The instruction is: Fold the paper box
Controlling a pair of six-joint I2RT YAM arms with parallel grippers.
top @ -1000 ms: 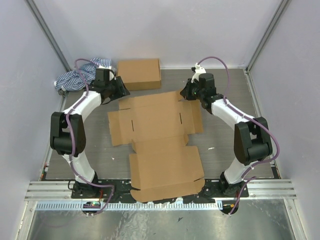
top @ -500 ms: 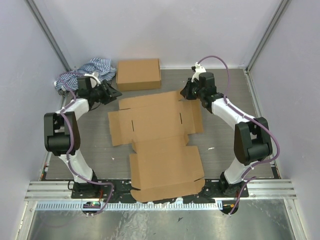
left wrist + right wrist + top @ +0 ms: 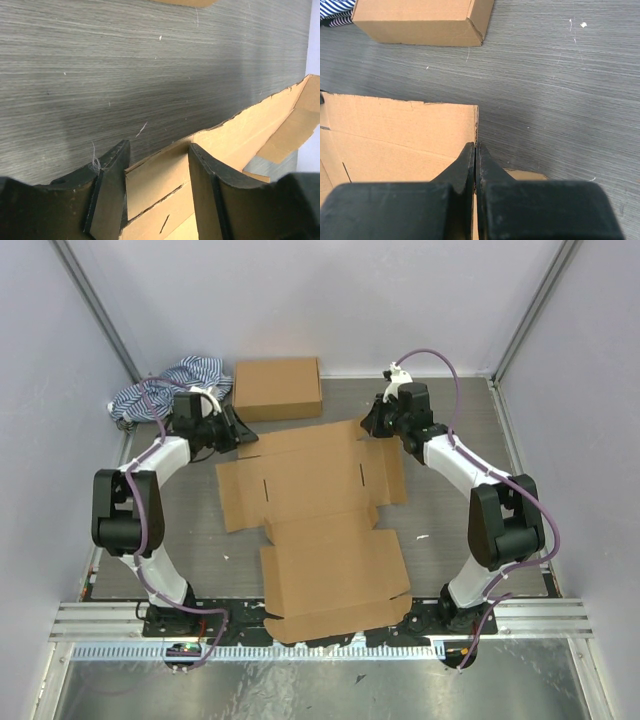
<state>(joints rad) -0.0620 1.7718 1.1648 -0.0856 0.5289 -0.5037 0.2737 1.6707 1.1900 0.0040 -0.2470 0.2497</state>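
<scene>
The paper box [image 3: 310,490] lies as a flat brown cardboard blank in the middle of the table. My left gripper [image 3: 240,432] is at its far left corner. In the left wrist view it [image 3: 157,165] stands open, with a slightly raised flap [image 3: 155,180] of the box between its fingers [image 3: 110,190]. My right gripper [image 3: 368,427] is at the far right corner. In the right wrist view it [image 3: 476,150] is shut on the edge of a cardboard flap [image 3: 405,130], which stands on edge between the pads.
A closed brown cardboard box [image 3: 277,388] sits at the back of the table, also seen in the right wrist view [image 3: 420,22]. A blue-striped cloth [image 3: 160,388] is bunched in the back left corner. Walls close in the table on three sides.
My left gripper drew back to the left, then came back to the blank's far left corner, now straddling the flap. The right arm has held still, shut on its flap.
</scene>
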